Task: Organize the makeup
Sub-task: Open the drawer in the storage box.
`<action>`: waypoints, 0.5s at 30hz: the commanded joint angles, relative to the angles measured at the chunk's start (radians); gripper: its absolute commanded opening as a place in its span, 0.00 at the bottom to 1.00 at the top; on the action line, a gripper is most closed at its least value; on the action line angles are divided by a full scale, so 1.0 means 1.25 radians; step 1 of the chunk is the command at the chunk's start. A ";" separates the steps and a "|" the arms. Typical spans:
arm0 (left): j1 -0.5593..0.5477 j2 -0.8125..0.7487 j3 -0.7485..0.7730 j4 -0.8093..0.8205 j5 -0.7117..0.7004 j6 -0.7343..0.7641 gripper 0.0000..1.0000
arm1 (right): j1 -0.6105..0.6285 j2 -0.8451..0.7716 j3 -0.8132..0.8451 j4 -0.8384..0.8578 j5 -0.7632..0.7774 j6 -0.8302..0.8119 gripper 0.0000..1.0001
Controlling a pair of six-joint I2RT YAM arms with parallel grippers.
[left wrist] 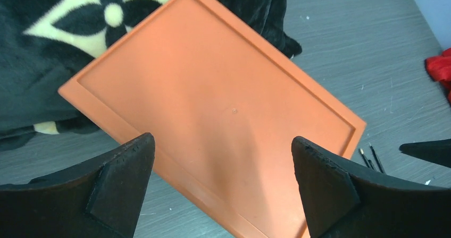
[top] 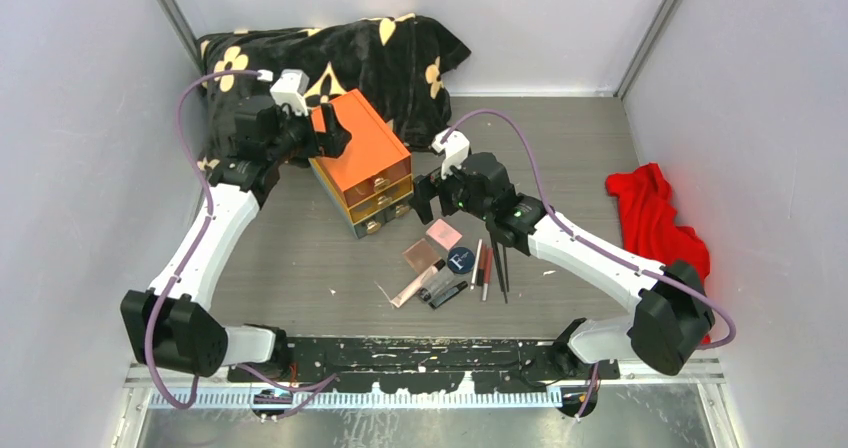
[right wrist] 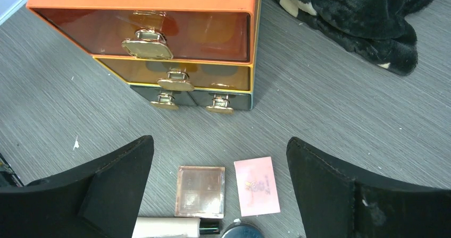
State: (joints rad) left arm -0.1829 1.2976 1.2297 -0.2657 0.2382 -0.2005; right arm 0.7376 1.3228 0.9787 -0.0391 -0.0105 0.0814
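Note:
The makeup lies in a cluster on the grey table in front of the orange box: a pink square compact (top: 443,233), a brownish square compact (top: 421,255), a round dark compact (top: 461,261), a pinkish tube (top: 411,288), a black tube (top: 447,294) and thin pencils (top: 486,268). My right gripper (top: 432,200) is open and empty above the table between box and cluster. Its wrist view shows the gripper (right wrist: 220,142) open, with both square compacts (right wrist: 201,191) (right wrist: 257,186) below it. My left gripper (top: 332,133) (left wrist: 223,142) is open and empty over the box top.
The orange box (top: 360,158) has clear drawers with gold handles (right wrist: 148,44), all shut. A black flowered blanket (top: 330,53) lies behind it. A red cloth (top: 655,218) lies at the right. Grey walls stand on three sides.

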 commanded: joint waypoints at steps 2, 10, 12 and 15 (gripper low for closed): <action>-0.008 0.016 -0.010 0.054 0.004 0.019 1.00 | 0.001 -0.023 0.011 0.057 -0.011 -0.010 1.00; -0.015 0.044 -0.025 0.073 -0.007 0.022 1.00 | 0.005 -0.003 -0.016 0.157 -0.091 -0.042 1.00; -0.018 0.051 -0.031 0.078 -0.010 0.023 1.00 | 0.008 0.016 -0.007 0.171 -0.094 -0.038 0.99; -0.021 0.061 -0.037 0.081 -0.012 0.027 1.00 | 0.012 0.033 0.008 0.190 -0.099 -0.028 0.99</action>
State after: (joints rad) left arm -0.2001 1.3624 1.1927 -0.2241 0.2314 -0.1909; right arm 0.7414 1.3411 0.9440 0.0994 -0.1043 0.0475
